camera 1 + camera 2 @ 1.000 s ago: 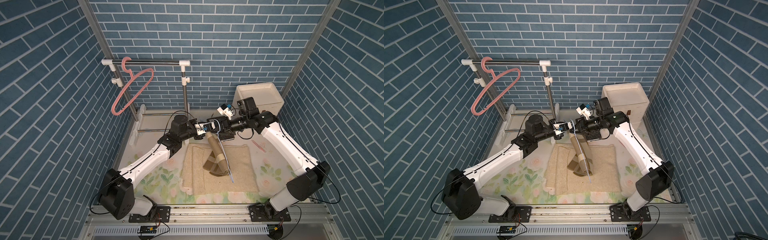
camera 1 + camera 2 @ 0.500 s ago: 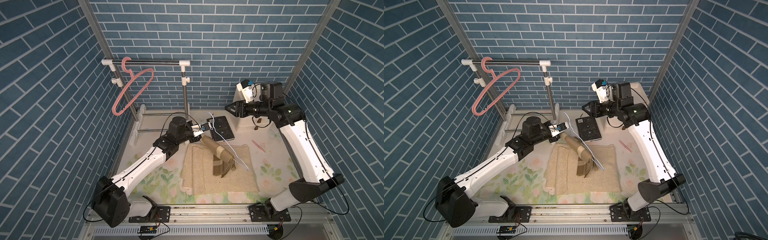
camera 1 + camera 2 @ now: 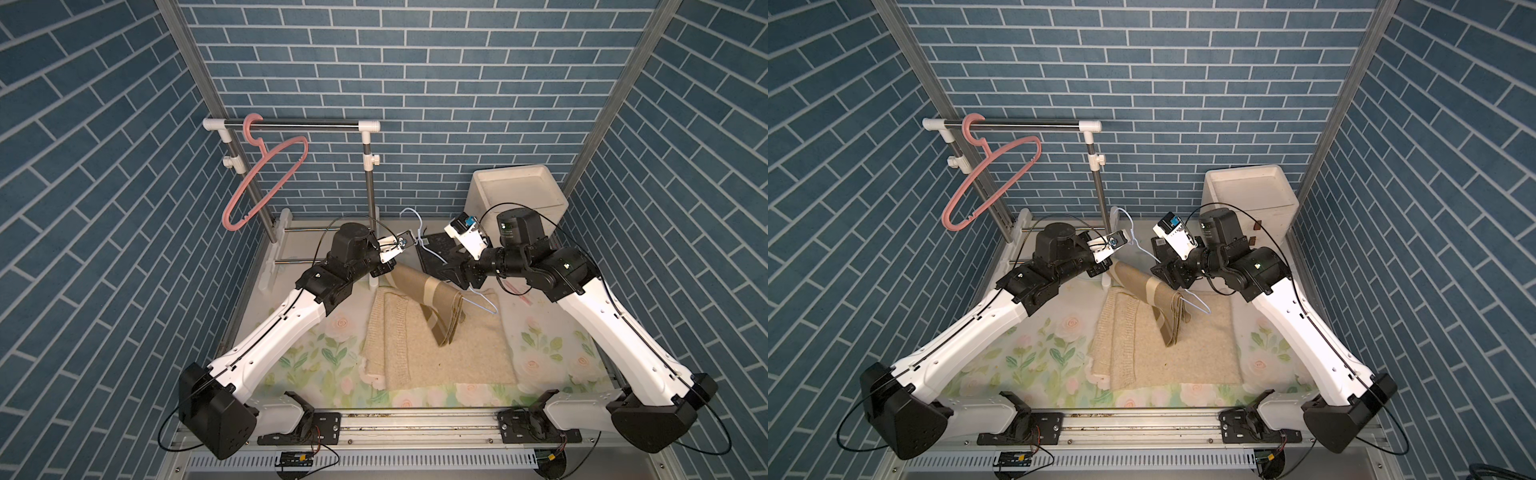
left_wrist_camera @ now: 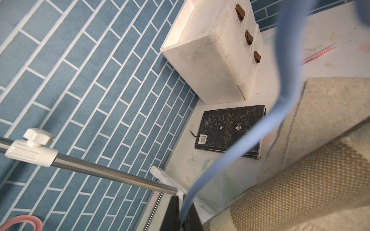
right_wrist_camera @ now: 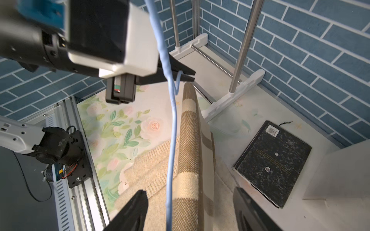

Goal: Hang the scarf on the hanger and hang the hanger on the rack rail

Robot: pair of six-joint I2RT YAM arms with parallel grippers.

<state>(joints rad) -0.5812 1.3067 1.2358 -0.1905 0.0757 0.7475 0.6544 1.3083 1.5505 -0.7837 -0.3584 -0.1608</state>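
Right gripper [image 5: 189, 191] has swung back down from up by the drawer box [image 3: 515, 195]. It now sits high, just right of the scarf [image 3: 432, 299], jaws spread wide to either side of cloth and wire.

Left gripper [image 5: 188, 75] is pinched on the blue hanger [image 5: 172, 120] near its hook end, holding it tilted over mid-table.

The scarf is draped over that hanger, its lower end trailing onto the cream knit [image 3: 415, 353].

Step, as I read it: scarf on, being settled. The next move calls for closing on the hanger wire, so the left gripper can let go of it.

- Just far-right of the scarf: black book [image 5: 274, 160].
- Far left: rail [image 3: 291, 123] with a pink hanger [image 3: 266, 174].
- The left wrist crowds the approach.
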